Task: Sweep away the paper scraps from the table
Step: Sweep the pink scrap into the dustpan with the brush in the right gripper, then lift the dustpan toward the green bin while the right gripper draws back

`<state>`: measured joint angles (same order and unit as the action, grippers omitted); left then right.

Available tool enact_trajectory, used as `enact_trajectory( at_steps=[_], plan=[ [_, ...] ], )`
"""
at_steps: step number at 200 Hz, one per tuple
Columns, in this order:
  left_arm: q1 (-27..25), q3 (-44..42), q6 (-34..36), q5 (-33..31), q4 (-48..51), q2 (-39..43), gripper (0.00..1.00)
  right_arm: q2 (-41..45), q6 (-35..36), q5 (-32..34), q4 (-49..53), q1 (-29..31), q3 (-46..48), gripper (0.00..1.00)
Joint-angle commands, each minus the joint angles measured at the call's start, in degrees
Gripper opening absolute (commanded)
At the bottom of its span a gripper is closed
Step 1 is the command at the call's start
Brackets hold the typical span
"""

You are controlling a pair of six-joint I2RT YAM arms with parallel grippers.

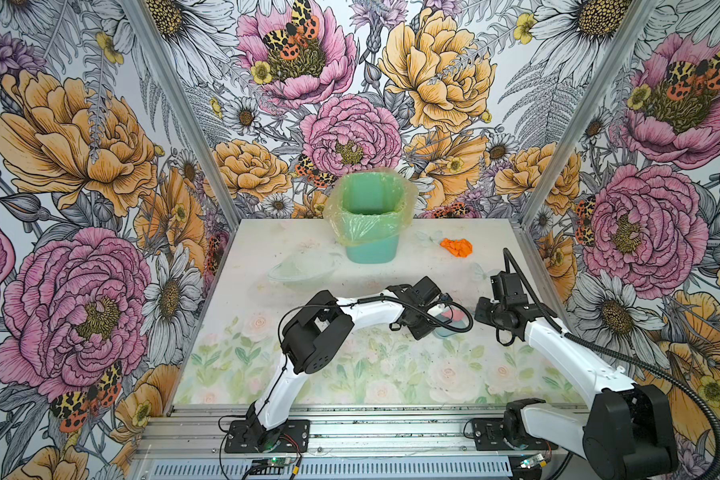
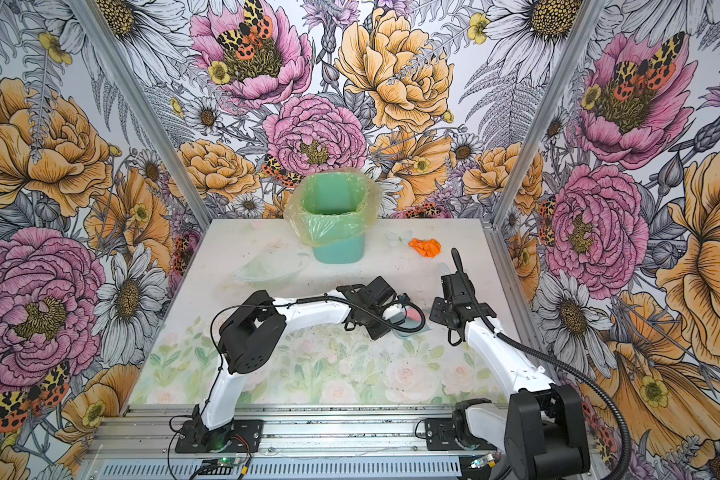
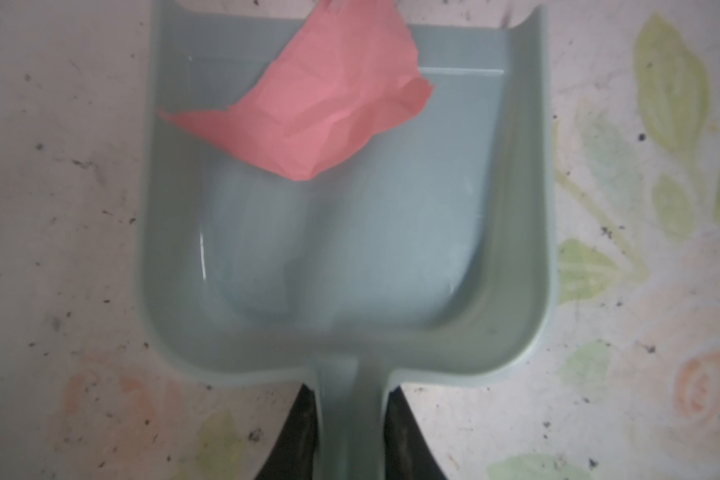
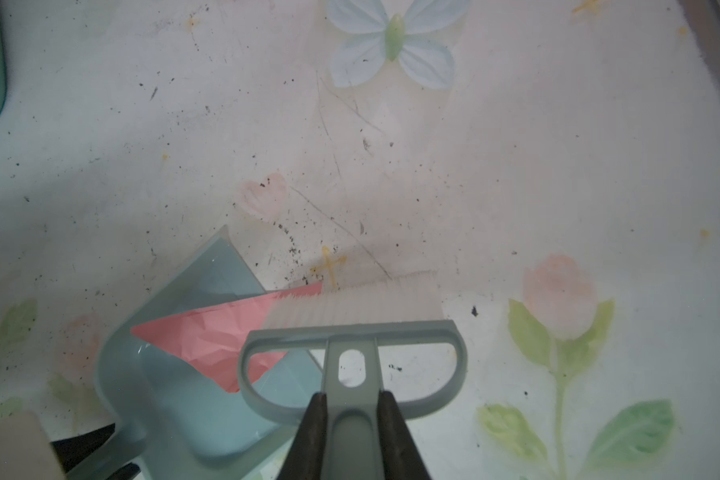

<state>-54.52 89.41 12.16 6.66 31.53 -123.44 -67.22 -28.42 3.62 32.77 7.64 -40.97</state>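
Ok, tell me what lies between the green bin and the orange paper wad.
Nothing loose: in both top views that stretch of table between bin and orange wad is bare, only a faint print.

I see a teal bin [image 1: 368,251] standing at the back, just in front of the rear wall, with a yellowish see-through liner [image 1: 337,216] folded over its rim. Left of it and nearer to me lies a print on the tabletop, faint and hard to make out. A grey-blue dustpan [image 3: 350,249] sits right of centre. A matching brush [image 4: 352,332] has its white bristles [image 4: 350,303] at the pan's open mouth. Floral walls [image 1: 80,166] of pink and yellow blooms close three sides, joined by silver corner posts [image 1: 175,104].
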Motion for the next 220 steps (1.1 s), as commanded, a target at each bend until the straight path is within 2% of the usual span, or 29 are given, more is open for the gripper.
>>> enact_trajectory(
  at_steps=[1,31,142,160,194,220],
  plan=[
    [0.32,1.49,-0.63,-1.18,-0.25,-0.77,0.00,0.55,-0.58,-4.19,1.76,1.37,1.30,0.00],
    [0.38,1.51,-0.80,-1.62,-0.24,-0.73,0.00,1.15,-0.33,-6.50,1.99,2.38,2.30,0.00],
    [1.45,1.41,-1.92,-6.10,-0.70,1.55,0.00,12.95,-4.15,2.18,2.29,0.64,-0.58,0.00],
    [2.20,1.37,-2.34,-6.16,-0.82,2.47,0.00,13.93,-5.34,3.09,2.29,-0.90,-1.23,0.00],
    [3.06,2.29,-2.57,-5.93,-0.11,4.35,0.00,13.96,-5.28,-1.20,2.51,-7.46,-4.09,0.00],
    [3.27,4.79,-2.66,-6.48,2.17,6.05,0.00,12.35,-4.65,-2.17,2.47,-9.47,-6.17,0.00]
  ],
)
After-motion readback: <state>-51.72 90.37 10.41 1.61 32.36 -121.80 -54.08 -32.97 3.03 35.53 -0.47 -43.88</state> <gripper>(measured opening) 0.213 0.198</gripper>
